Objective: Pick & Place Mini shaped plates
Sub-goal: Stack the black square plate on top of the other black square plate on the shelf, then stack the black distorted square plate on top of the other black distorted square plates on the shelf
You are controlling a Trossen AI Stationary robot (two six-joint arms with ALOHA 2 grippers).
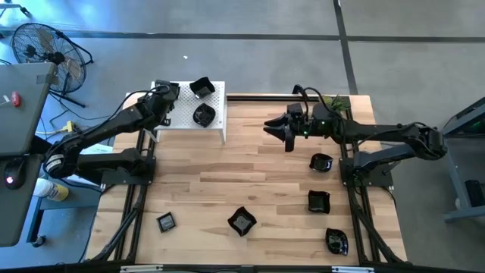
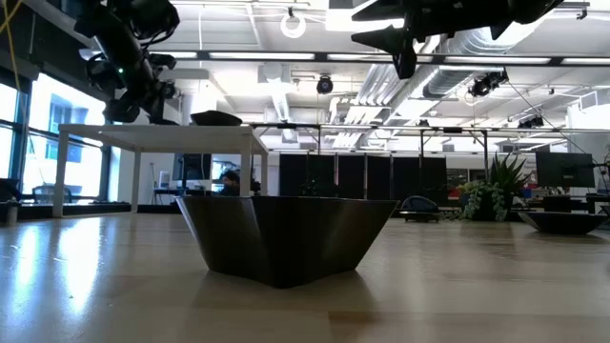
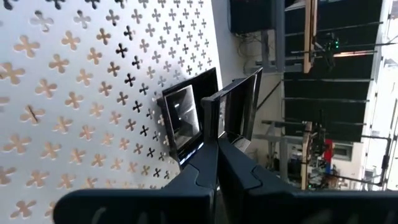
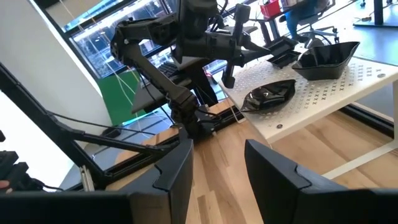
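My left gripper (image 1: 170,92) is over the far left corner of the white perforated stand (image 1: 182,114), shut on a small square black plate (image 3: 183,118). Two more black plates sit on the stand's top, an angular one (image 1: 201,87) and a round one (image 1: 204,115). My right gripper (image 1: 285,130) hovers open and empty above the far middle of the table, and its wrist view faces the stand (image 4: 323,99). Several plates rest on the wood: one (image 1: 321,162), another (image 1: 319,202) and a third (image 1: 337,241) on the right, plus two near the front edge (image 1: 242,221) (image 1: 166,221). My left gripper pinches the square plate by one side wall (image 3: 210,112) between its two shut fingers. The plate stands on edge in the hold, its hollow (image 3: 181,115) facing the wrist camera, close over the stand's perforated top (image 3: 74,93). Whether it touches the stand I cannot tell.
A green plant sprig (image 1: 339,101) lies at the table's far right, behind my right arm. The stand takes up the far left part of the table. A fan (image 1: 42,49) and a grey cart (image 1: 19,114) stand off the table's left side. Bare wood (image 1: 250,171) lies mid-table.
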